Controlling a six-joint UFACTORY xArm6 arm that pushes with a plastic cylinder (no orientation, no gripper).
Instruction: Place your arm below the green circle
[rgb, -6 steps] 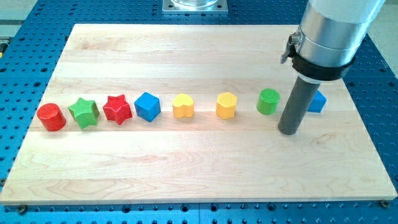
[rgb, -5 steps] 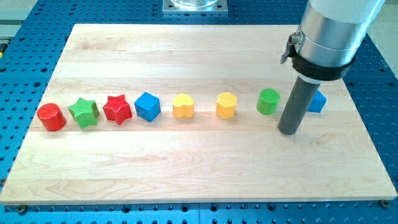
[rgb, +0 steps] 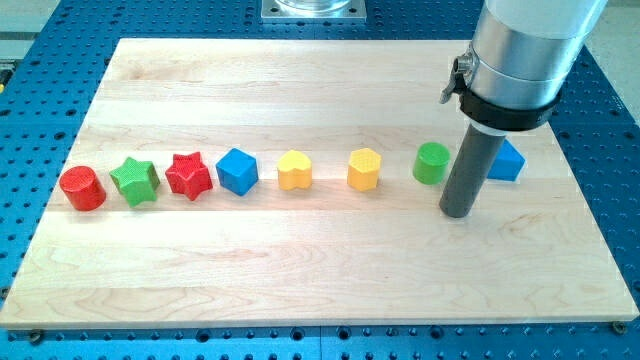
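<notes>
The green circle (rgb: 432, 163) sits on the wooden board (rgb: 320, 260) at the right of a row of blocks. My tip (rgb: 457, 212) rests on the board just below and to the right of the green circle, a small gap apart from it. The dark rod rises from the tip to a silver arm housing (rgb: 525, 55) at the view's top right. The rod partly hides a blue block (rgb: 505, 160) to the green circle's right.
The row runs leftwards from the green circle: a yellow hexagon (rgb: 364, 169), a yellow heart (rgb: 294, 171), a blue cube (rgb: 237, 171), a red star (rgb: 188, 176), a green star (rgb: 135, 181), a red cylinder (rgb: 82, 188). A blue perforated table surrounds the board.
My tip and the arm have shifted slightly towards the view's left, closer to the spot below the green circle. No block has moved.
</notes>
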